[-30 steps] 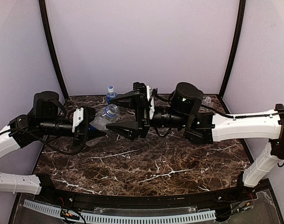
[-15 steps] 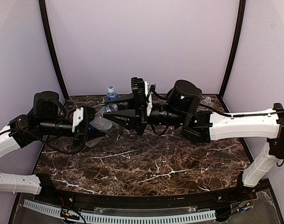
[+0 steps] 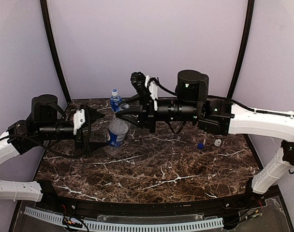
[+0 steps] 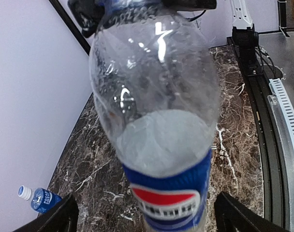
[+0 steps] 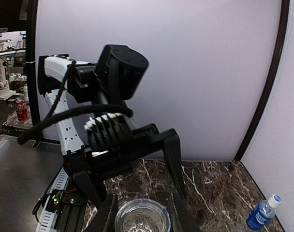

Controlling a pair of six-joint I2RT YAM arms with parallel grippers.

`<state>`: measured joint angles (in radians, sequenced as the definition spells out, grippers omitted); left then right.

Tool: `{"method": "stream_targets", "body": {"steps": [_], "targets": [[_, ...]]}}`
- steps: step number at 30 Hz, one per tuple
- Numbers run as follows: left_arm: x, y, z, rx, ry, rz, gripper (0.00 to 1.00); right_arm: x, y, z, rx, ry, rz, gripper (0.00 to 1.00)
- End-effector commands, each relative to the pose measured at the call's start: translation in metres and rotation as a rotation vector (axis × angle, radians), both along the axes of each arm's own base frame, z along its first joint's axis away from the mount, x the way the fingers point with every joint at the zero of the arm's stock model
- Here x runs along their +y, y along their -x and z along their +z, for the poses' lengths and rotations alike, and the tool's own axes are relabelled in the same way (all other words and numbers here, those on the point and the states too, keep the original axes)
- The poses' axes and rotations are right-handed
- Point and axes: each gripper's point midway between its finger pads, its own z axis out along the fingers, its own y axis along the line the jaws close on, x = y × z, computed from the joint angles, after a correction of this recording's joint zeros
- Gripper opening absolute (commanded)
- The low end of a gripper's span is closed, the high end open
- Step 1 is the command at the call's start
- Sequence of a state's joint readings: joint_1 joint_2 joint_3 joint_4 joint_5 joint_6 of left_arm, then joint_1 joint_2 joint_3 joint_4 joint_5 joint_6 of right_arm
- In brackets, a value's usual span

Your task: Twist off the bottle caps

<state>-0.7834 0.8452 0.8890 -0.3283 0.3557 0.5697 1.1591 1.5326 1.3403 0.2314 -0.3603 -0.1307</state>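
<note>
The left gripper [image 4: 149,215] is wide open around the Pepsi bottle [image 3: 118,137]. The right gripper [image 5: 141,215] pinches that bottle's open neck from the side, hiding its top from the overhead camera. Right of the bottle lie a blue cap [image 3: 200,145] and a white cap [image 3: 217,142]; behind it stands a blue-label bottle [image 3: 115,100]

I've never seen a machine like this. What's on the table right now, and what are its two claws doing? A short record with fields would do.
Pepsi bottle: upright between the arms; mouth looks uncapped
right gripper: closed on that bottle's neck
left gripper: open, fingers wide either side of the bottle
blue-label bottle: at the back, white cap on
blue cap: loose on the table, right side
pale cap: loose, beside the blue cap
</note>
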Motion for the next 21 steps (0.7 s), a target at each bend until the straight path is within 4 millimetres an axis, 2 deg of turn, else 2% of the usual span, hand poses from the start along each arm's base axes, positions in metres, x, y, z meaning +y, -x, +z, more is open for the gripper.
{"method": "stream_targets", "body": {"steps": [1,3,5,7,9,13,17,21], "targets": [[0.011,-0.011,0.004,-0.09,-0.004,0.073,0.99,-0.048,-0.059,-0.029,0.134,0.232,-0.268,0.0],[0.012,-0.011,0.003,-0.094,-0.005,0.074,0.99,-0.079,-0.095,-0.048,0.198,0.304,-0.443,0.0],[0.012,-0.009,0.0,-0.083,-0.004,0.063,0.99,-0.118,-0.137,-0.064,0.267,0.348,-0.653,0.0],[0.011,-0.006,-0.003,-0.071,-0.003,0.05,0.99,-0.16,-0.176,-0.073,0.314,0.349,-0.853,0.0],[0.011,-0.004,-0.004,-0.068,-0.004,0.042,0.99,-0.193,-0.207,-0.079,0.302,0.336,-0.995,0.0],[0.014,-0.006,-0.003,-0.068,-0.006,0.051,0.99,-0.229,-0.257,-0.092,0.226,0.293,-1.137,0.0],[0.018,-0.007,-0.005,-0.054,-0.007,0.064,0.99,-0.267,-0.301,-0.112,0.265,0.249,-1.239,0.0],[0.02,-0.007,-0.006,-0.045,-0.008,0.067,0.99,-0.291,-0.327,-0.125,0.292,0.195,-1.288,0.0]]}}
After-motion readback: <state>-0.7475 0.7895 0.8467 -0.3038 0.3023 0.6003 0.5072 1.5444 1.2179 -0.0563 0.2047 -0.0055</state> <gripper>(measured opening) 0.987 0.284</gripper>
